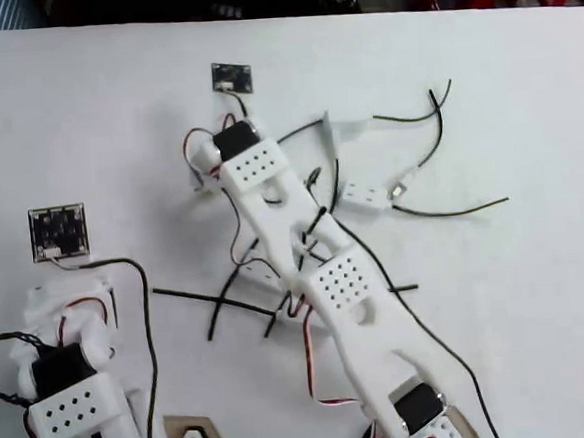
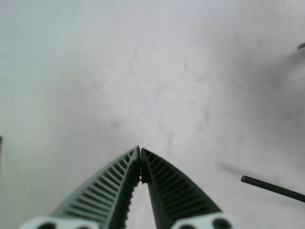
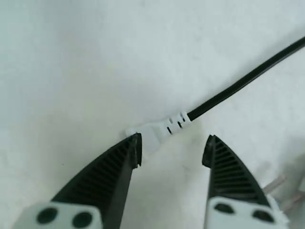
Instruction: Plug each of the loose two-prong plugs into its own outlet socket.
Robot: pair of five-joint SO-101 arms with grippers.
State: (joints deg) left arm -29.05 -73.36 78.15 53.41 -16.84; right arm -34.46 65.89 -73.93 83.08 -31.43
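Note:
A white two-prong plug [image 3: 159, 129] on a black cord [image 3: 243, 83] lies flat on the white table. My right gripper [image 3: 174, 143] hangs open just above it: one fingertip [image 3: 133, 148] is by the plug's end, the other stands clear of it. Metal prongs of another white plug [image 3: 276, 183] poke in beside that finger. In the high view the right arm stretches across the table's middle, its gripper [image 1: 206, 170] at the far end. My left gripper [image 2: 140, 150] is shut on nothing over bare table, at the near left [image 1: 69, 300].
White connector pieces [image 1: 351, 127] [image 1: 366, 196] lie right of the right arm among thin dark and green wires [image 1: 436, 134]. Black cables [image 1: 212, 300] cross the middle, partly under the arm. One black cable end [image 2: 271, 187] lies near the left gripper.

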